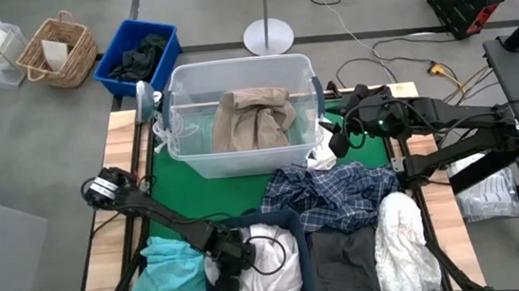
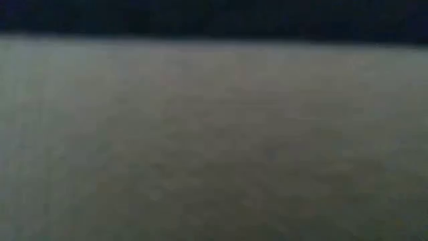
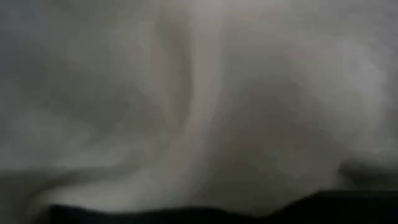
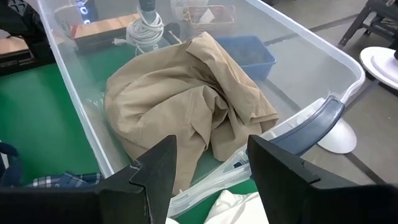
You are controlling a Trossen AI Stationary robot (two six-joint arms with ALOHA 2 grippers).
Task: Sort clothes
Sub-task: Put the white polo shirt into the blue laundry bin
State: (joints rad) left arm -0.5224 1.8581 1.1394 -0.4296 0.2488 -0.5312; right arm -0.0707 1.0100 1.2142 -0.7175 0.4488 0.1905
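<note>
A beige garment (image 1: pixel 254 117) lies bunched in the clear tub (image 1: pixel 233 69); it also shows in the right wrist view (image 4: pixel 186 99). My right gripper (image 4: pixel 211 174) is open and empty just off the tub's right end (image 1: pixel 336 143). My left gripper (image 1: pixel 225 263) is down on a white garment (image 1: pixel 275 254) inside the navy bin (image 1: pixel 257 220); white cloth (image 3: pixel 199 93) fills the left wrist view. A teal garment (image 1: pixel 167 279), a plaid shirt (image 1: pixel 336 195), a dark grey garment (image 1: pixel 343 266) and another white garment (image 1: pixel 402 242) lie on the table.
A blue crate (image 1: pixel 136 57) of dark clothes, a wicker basket (image 1: pixel 59 50) and a lamp base (image 1: pixel 268 37) stand on the floor beyond the table. A small white cloth (image 4: pixel 233 208) lies under my right gripper. Blurred cloth (image 2: pixel 214 134) fills the low view.
</note>
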